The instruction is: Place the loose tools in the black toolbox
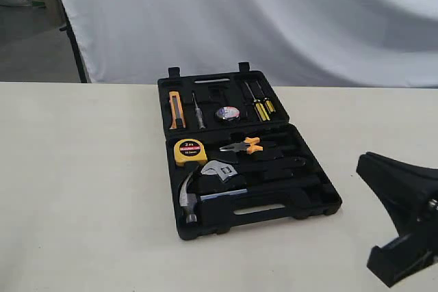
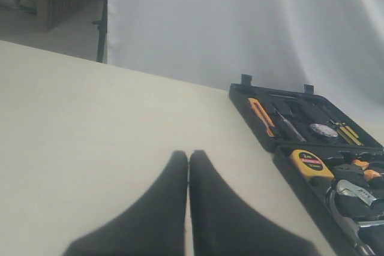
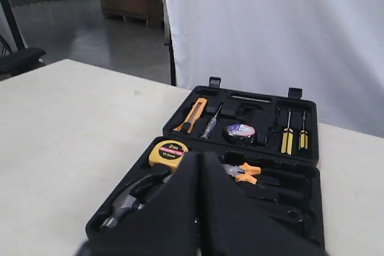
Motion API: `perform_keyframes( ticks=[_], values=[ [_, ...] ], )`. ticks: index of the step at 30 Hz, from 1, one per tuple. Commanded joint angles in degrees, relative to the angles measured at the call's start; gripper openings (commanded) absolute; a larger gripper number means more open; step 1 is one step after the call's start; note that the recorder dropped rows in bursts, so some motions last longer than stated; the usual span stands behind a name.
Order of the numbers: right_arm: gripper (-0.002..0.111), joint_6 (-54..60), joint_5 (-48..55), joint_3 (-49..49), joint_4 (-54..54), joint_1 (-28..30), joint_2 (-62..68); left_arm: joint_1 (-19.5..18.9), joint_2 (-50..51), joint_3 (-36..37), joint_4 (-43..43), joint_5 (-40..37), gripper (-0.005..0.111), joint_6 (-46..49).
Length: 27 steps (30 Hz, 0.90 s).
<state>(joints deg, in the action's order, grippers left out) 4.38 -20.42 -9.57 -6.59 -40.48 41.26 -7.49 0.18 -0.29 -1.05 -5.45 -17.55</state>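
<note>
Right tool (image 3: pixel 200 155) pressed together and empty near the black toolbox (image 1: pixel 308 211); left tool (image 2: pixel 189 153) together, empty too

The left gripper (image 2: pixel 188 154) has its two black fingers (image 2: pixel 159 214) pressed together along their inner edges, above a bare cream table (image 2: pixel 90 124). Ahead of the fingertips and off to one side, well apart from them, the black toolbox (image 2: pixel 240 96) lies open. Its half nearer the fingers holds a yellow tape measure (image 2: pixel 311 165), orange-handled pliers (image 2: pixel 367 173), the wrench (image 2: pixel 358 193) and the hammer (image 2: pixel 343 217). The farther half holds an orange utility knife (image 2: pixel 261 116), the tape roll (image 2: pixel 324 130) and yellow-handled screwdrivers (image 2: pixel 346 133). A white sheet (image 2: pixel 240 22) hangs beyond.
</note>
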Motion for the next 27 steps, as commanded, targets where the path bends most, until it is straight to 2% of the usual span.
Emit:
perform_keyframes(
  ticks=[1, 11, 14, 22, 27],
  values=[
    [-0.001, -0.5, -0.5, 3.9, 0.2, 0.3, -7.0, -1.5, -0.2, -0.2, -0.3, 0.4, 0.001, -0.3],
    [-0.001, -2.5, 0.0, 9.6, 0.2, 0.3, -23.7, -1.5, -0.2, -0.2, -0.3, 0.4, 0.001, -0.3],
    [-0.001, -2.4, 3.4, 9.6, 0.7, 0.3, -27.1, -1.5, -0.2, -0.2, -0.3, 0.4, 0.001, -0.3],
    [-0.001, -2.4, 5.8, 9.6, 0.7, 0.3, -29.9, -1.5, -0.2, -0.2, -0.3, 0.4, 0.001, -0.3],
    [-0.001, -2.6, 11.7, 9.6, 0.5, 0.3, -29.9, -1.5, -0.2, -0.2, -0.3, 0.4, 0.001, -0.3]
  ],
)
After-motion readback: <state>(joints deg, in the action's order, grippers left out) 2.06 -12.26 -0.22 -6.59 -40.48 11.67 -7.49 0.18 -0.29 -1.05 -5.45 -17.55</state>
